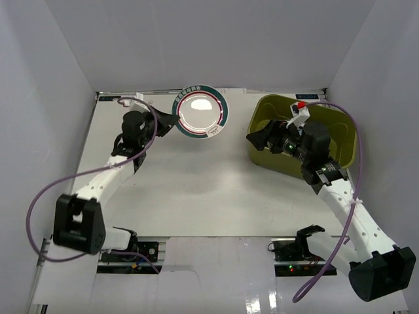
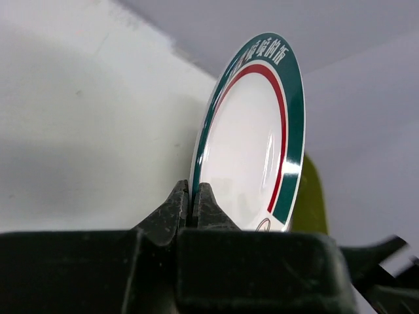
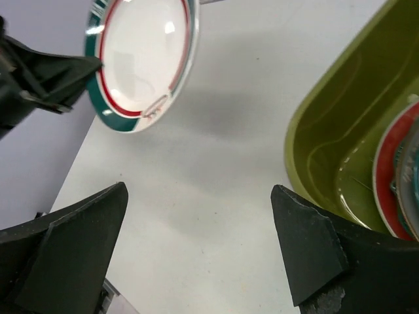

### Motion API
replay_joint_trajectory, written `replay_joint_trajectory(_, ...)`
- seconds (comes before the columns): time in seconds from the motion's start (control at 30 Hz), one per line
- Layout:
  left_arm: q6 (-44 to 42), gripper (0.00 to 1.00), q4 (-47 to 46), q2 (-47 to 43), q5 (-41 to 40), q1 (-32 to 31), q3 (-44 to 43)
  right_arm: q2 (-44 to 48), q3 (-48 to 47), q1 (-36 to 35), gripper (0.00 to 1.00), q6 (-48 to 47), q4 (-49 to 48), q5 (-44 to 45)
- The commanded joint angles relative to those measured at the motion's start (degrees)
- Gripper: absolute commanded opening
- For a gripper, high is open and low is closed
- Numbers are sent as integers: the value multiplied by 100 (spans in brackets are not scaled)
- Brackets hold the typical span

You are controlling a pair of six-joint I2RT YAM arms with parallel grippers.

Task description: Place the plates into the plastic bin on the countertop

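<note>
My left gripper (image 1: 171,118) is shut on the rim of a green-rimmed white plate (image 1: 200,111) with a red inner ring, held above the countertop (image 1: 196,183) at the back centre. In the left wrist view the plate (image 2: 252,137) stands on edge between my closed fingers (image 2: 178,209). It also shows in the right wrist view (image 3: 141,59). My right gripper (image 1: 256,140) is open and empty at the left rim of the olive-green plastic bin (image 1: 334,118). In the right wrist view the bin (image 3: 327,118) holds a red-rimmed plate (image 3: 386,176) with others partly hidden.
Pale grey walls (image 1: 52,72) enclose the countertop on the left, back and right. The right arm (image 1: 340,190) lies over the bin's near rim. Cables loop beside both arms near the front edge.
</note>
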State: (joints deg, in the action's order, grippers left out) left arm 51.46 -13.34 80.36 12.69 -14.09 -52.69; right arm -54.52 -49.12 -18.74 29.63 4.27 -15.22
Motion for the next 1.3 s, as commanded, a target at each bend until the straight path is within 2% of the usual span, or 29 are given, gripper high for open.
replay_joint_trajectory(0.0,-31,0,-494,-1045,232,-199,634,-216,-413,-340,95,-273,-208,-244)
replay_joint_trajectory(0.13,-101,0,-221,-1548,532,-358,839,-410,-607,-849,92,-343,-225,-253)
replay_joint_trajectory(0.27,-118,0,-151,-1936,682,-411,944,-489,-581,-921,93,-229,-278,-113)
replay_joint_trajectory(0.4,-110,0,-54,-2041,902,-472,936,-577,-388,-947,94,-28,-760,-305)
replay_joint_trajectory(0.47,-93,0,-72,-2076,1094,-551,910,-699,-370,-973,98,51,-796,-183)
replay_joint_trajectory(0.5,-84,0,-72,-2103,1148,-569,909,-735,-335,-982,87,61,-796,-96)
replay_joint_trajectory(0.57,-75,0,-72,-2208,1305,-613,892,-814,-317,-982,81,104,-788,212)
replay_joint_trajectory(0.67,-101,0,-37,-2331,1464,-613,900,-823,-326,-982,65,157,-761,493)
replay_joint_trajectory(0.7,-101,0,-2,-2384,1543,-622,892,-797,-326,-982,29,201,-779,546)
replay_joint_trajectory(0.73,-145,4,42,-2393,1570,-613,874,-762,-309,-974,16,236,-822,660)
replay_joint_trajectory(0.77,-197,10,295,-2402,1579,-622,778,-640,-291,-982,9,263,-884,731)
replay_joint_trajectory(0.8,-268,19,489,-2402,1501,-613,708,-560,-273,-974,8,289,-937,931)
replay_joint_trajectory(0.83,-451,48,665,-2411,1474,-613,637,-490,-273,-965,8,281,-946,1151)
replay_joint_trajectory(0.9,-689,74,1271,-2472,1421,-613,392,-244,-317,-939,8,176,-815,1582)
replay_joint_trajectory(0.93,-1047,94,1569,-2559,1334,-622,286,-113,-361,-816,8,71,-736,2054)
replay_joint_trajectory(0.97,-1259,98,2085,-2630,1272,-622,190,-42,-431,-693,8,26,-544,2206)
replay_joint_trajectory(1.07,-2156,98,3122,-3016,675,-622,-66,213,-414,70,8,-36,-358,2568)
replay_joint_trajectory(1.17,-2849,98,3766,-3552,-80,-613,47,346,-265,1124,8,87,-260,2630)
replay_joint_trajectory(1.27,-3142,98,3936,-4088,-705,-622,574,144,-203,2091,8,263,-269,2332)
